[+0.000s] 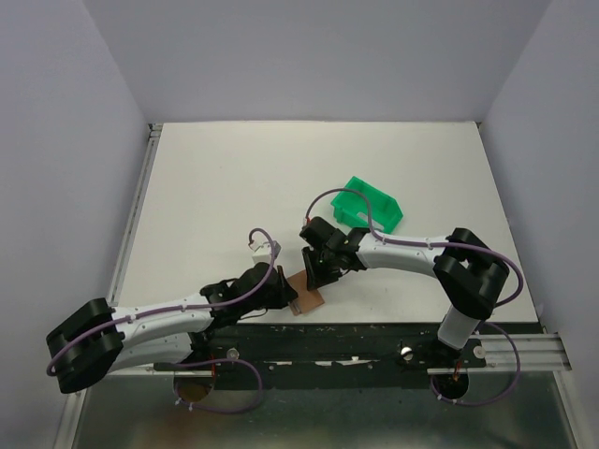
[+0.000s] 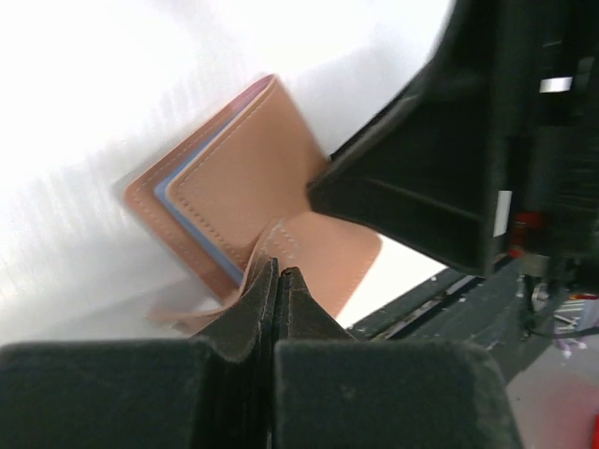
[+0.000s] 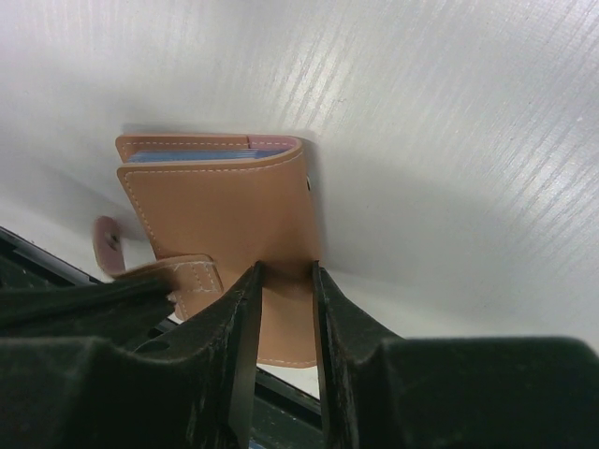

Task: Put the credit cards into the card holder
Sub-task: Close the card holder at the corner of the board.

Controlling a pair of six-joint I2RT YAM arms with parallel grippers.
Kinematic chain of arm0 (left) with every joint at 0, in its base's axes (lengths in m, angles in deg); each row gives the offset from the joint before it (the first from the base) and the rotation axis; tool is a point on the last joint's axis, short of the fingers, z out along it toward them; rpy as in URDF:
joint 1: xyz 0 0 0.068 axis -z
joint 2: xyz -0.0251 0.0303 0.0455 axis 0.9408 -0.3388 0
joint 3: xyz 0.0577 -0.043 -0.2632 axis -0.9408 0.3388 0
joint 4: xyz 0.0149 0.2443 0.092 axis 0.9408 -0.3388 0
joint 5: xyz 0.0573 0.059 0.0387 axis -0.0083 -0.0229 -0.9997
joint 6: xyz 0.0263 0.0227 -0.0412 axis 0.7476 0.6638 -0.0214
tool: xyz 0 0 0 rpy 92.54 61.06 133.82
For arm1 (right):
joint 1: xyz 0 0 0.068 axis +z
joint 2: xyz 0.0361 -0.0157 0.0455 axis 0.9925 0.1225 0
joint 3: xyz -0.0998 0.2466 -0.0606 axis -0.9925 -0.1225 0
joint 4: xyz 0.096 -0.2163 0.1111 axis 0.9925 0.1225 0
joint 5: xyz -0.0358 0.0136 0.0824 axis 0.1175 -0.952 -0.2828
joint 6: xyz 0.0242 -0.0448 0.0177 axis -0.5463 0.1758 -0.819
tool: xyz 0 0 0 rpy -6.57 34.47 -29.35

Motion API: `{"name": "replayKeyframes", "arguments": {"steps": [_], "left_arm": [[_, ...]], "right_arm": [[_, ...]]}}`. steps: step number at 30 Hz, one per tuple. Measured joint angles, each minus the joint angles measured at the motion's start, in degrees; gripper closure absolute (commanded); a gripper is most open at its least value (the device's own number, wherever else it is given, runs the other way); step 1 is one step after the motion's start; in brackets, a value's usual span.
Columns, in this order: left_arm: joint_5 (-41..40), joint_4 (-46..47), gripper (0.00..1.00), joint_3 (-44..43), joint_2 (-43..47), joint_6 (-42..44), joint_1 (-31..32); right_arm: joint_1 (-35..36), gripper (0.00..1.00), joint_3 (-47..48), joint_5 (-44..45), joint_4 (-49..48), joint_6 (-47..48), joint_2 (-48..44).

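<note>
Left gripper [image 2: 279,273]: closed, pinching the wallet's strap [image 3: 192,273] at the near side of the wallet.
Right gripper [image 3: 285,271]: jaws partly apart, both tips down on the wallet's top flap with leather showing in the gap; cannot tell if anything is pinched.
Wallet [image 3: 225,206]: tan leather, lying on the table [image 1: 234,178] near its front edge, between the two grippers, folded over.
Cards [image 3: 187,155]: pale blue edges showing between the leather layers, already inside the wallet; count unclear.
Green bin [image 1: 370,208]: on the table behind the right arm, well apart from the wallet.
</note>
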Motion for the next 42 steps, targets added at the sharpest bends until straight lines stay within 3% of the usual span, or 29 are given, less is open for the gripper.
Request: {"name": "replayKeyframes", "arguments": {"steps": [9,14,22,33,42], "left_arm": [[-0.6,1.2,1.0,0.6,-4.4,-2.0,0.0],[-1.2,1.3,1.0,1.9,-3.0,-3.1,0.0],[-1.9,1.6,1.0,3.7,-1.4,-4.4,0.0],[-2.4,1.6,1.0,5.6,-0.1,-5.3,0.0],[-2.5,1.9,1.0,5.8,-0.3,-5.7,0.0]], "right_arm": [[0.0,0.58,-2.2,0.0,-0.9,0.0,-3.1],[0.0,0.46,-3.4,0.5,-0.9,0.0,-9.1],[-1.4,0.44,-4.8,-0.3,-2.6,1.6,-12.0],[-8.4,0.43,-15.3,-12.4,-13.8,1.5,-12.0],[-8.7,0.43,-16.3,-22.4,-24.6,-0.1,-8.3]]}}
